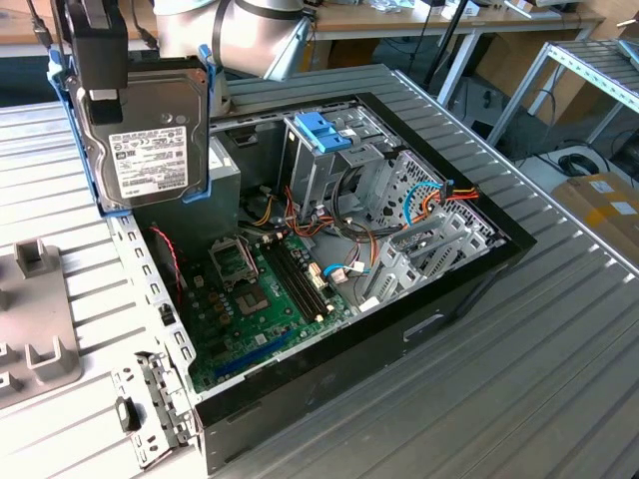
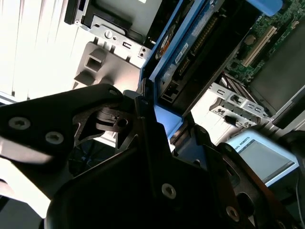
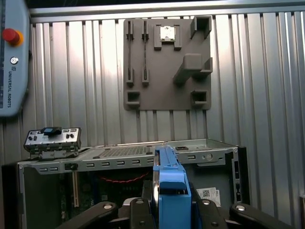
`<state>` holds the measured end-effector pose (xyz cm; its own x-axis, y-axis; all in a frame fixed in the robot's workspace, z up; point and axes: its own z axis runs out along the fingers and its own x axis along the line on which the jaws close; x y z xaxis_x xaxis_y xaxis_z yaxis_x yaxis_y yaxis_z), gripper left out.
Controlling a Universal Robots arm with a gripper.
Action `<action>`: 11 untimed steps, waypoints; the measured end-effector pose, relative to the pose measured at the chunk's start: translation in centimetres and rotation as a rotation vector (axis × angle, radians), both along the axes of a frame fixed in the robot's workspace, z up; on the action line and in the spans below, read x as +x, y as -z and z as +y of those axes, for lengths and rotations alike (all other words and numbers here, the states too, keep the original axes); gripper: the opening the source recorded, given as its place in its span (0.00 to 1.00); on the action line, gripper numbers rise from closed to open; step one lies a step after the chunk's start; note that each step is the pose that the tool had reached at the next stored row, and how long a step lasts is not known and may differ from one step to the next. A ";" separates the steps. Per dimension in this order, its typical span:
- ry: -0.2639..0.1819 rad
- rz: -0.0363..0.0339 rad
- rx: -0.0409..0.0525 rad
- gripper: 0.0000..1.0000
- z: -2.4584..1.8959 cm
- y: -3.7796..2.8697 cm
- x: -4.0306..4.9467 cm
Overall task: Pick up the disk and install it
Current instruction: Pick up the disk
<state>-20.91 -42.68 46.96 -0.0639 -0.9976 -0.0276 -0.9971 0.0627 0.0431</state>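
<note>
One disk (image 1: 150,140), upright in its blue bracket, hangs clamped by its upper edge in the end effector (image 1: 100,90), above the open computer case (image 1: 300,391).

White printed label on the disk (image 1: 147,140); a vertical line of lettering on the grey teach pendant (image 3: 10,57)

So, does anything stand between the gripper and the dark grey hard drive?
Only the blue bracket: the gripper clamps the dark grey metal hard drive by its blue-bracketed edge, above the open black computer case.
</note>
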 end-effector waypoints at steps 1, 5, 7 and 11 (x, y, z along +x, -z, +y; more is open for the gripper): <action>0.000 0.0000 0.0000 0.37 -0.01 -0.02 0.05; 0.000 0.0000 0.0000 0.37 -0.01 -0.20 0.17; 0.000 -0.0002 0.0002 0.37 -0.02 -0.27 0.22; 0.000 0.0000 0.0001 0.37 -0.50 -0.28 0.34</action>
<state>-20.57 -43.18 47.24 -0.0640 -0.9976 -0.0277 -0.9971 0.0627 0.0430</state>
